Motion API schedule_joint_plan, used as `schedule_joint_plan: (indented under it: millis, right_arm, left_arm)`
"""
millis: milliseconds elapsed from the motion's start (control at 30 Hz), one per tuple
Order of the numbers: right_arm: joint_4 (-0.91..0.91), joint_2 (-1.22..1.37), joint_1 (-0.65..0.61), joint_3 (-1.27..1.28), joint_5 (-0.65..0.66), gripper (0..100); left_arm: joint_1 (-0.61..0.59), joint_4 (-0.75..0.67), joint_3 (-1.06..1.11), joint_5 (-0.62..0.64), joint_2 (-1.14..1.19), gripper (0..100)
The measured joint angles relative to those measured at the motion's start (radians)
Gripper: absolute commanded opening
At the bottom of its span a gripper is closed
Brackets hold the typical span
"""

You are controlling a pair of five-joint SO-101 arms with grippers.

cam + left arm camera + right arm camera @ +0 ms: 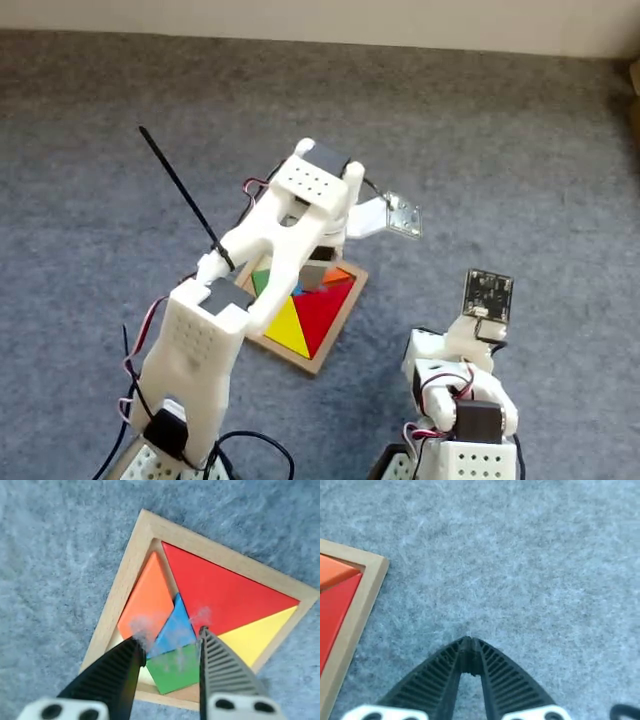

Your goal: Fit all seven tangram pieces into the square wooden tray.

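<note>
Grey carpet point(520, 150) as work surface throughout. Nearest the lower edge of the high view: bases of both arms, white housings with loose red and black wiring point(135, 385).

Right arm point(460, 395) folded close to its base, beside the square wooden tray point(283, 354) and not touching it. Small dark circuit board point(488, 293) on its wrist, markings too small to read. Right gripper point(468, 641) closed, ribbed black fingertips meeting over bare carpet and gripping nothing. One tray corner point(367, 580) near it in the right wrist view.

Left arm point(265, 245) stretched out from its base over the tray, covering part of it in the high view. Left gripper point(171, 636) open above the tray, fingers point(220, 670) apart with nothing clamped between them, straddling the blue triangle point(175, 627) and the green piece point(172, 672).

Inside the tray rim:
- large red triangle point(225, 592) along one side
- yellow triangle point(252, 637) touching the red
- orange piece point(147, 597) against the adjoining rim
- blue triangle wedged between orange and red
- green piece at the blue triangle's base

Pale patch point(145, 676) beside the green piece, tangram piece or bare floor: cannot tell. Blue triangle flat or raised: cannot tell.

Beyond the tray: thin black strip point(178, 185) slanting away from the left arm, then more carpet, then a pale wall base point(320, 20) along the far edge.
</note>
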Motion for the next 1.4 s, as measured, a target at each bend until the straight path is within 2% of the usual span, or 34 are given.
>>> schedule_joint_plan:
  millis: [333,500,767,1133,1200,1300,1400]
  right_arm:
    - [0.0,0.0,-0.002,0.0,0.0,0.5]
    - [0.0,0.0,-0.002,0.0,0.0,0.5]
    - [0.0,0.0,-0.002,0.0,0.0,0.5]
    - [0.0,0.0,-0.002,0.0,0.0,0.5]
    - [0.0,0.0,-0.002,0.0,0.0,0.5]
    - [0.0,0.0,-0.002,0.0,0.0,0.5]
    - [0.0,0.0,-0.002,0.0,0.0,0.5]
  left_arm:
    - [-0.069,0.02,-0.012,0.199,-0.153,17]
    - [-0.173,0.028,-0.012,0.279,-0.199,17]
    - [-0.37,0.054,0.021,0.293,-0.275,17]
    - [-0.511,0.054,0.456,0.265,-0.582,17]
    - [-0.539,0.052,0.562,0.282,-0.624,15]
    - [-0.557,0.012,0.73,0.305,-0.698,11]
    - [-0.559,-0.083,0.911,0.322,-0.792,13]
